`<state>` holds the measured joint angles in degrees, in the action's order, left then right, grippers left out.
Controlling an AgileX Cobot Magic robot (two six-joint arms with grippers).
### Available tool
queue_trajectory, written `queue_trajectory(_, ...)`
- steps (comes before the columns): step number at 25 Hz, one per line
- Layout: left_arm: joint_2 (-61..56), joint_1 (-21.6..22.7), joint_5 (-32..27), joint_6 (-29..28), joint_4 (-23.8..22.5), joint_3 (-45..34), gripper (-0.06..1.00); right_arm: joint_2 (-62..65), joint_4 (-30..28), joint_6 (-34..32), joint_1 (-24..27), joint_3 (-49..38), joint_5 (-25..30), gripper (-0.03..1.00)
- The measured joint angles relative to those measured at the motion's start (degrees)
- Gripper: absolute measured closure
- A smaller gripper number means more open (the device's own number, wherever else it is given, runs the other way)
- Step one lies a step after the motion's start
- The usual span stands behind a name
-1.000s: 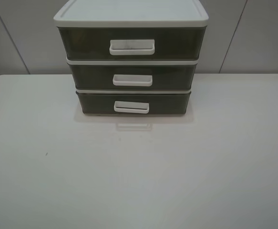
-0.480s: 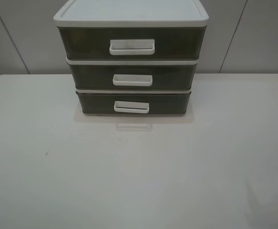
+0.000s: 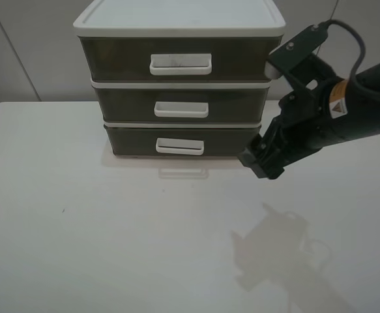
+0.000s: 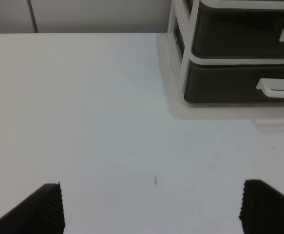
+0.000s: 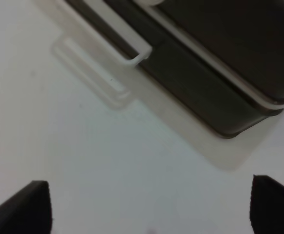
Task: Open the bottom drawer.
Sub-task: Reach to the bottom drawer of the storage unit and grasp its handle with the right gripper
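A white-framed unit of three smoky-brown drawers stands at the back of the table. The bottom drawer (image 3: 229,141) is shut, and its small white loop handle (image 3: 180,147) faces me. My right gripper (image 3: 263,164) hovers just off the drawer's front right corner. In the right wrist view it (image 5: 149,204) is open and empty, with the bottom drawer (image 5: 200,92) and its handle (image 5: 117,41) ahead. My left gripper (image 4: 151,209) is open and empty over bare table, with the bottom drawer (image 4: 224,85) ahead of it. The left arm is outside the high view.
The white table (image 3: 111,228) carries only the drawer unit. The middle drawer (image 3: 180,104) and the tall top drawer (image 3: 180,60) are shut. A grey wall stands behind the unit. The right arm's shadow (image 3: 281,254) falls on the table's front right.
The right arm has come in from the right edge and now hangs by the bottom drawer's front right corner. The drawers have not moved.
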<state>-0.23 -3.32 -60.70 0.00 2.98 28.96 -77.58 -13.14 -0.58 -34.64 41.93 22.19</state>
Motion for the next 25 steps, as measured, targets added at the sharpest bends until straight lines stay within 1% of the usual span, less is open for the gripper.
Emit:
queue_trajectory(4,0.00,0.00,0.00,0.00,0.00,0.00,0.20,-6.76,0.20,0.25,-2.38,3.42,-0.05,0.17)
queue_trajectory(7,0.00,0.00,0.00,0.00,0.00,0.00,0.20,-10.15,-0.48,2.21,-2.57,5.96,-0.17,0.17)
queue_trajectory(10,0.00,0.00,0.00,0.00,0.00,0.00,0.20,-12.93,-3.67,3.92,-3.10,7.51,-0.02,0.17)
queue_trajectory(14,0.00,0.00,0.00,0.00,0.00,0.00,0.20,-17.01,-9.70,4.40,-5.24,8.05,1.52,0.17)
queue_trajectory(16,0.00,0.00,0.00,0.00,0.00,0.00,0.20,-19.18,-11.36,4.68,-5.80,8.12,1.32,0.17)
queue_trajectory(19,0.00,0.00,0.00,0.00,0.00,0.00,0.20,-22.10,-14.05,6.72,-5.79,8.18,-1.90,0.17)
queue_trajectory(25,0.00,0.00,0.00,0.00,0.00,0.00,0.20,-26.55,-18.92,8.75,-6.50,9.29,-12.92,0.17)
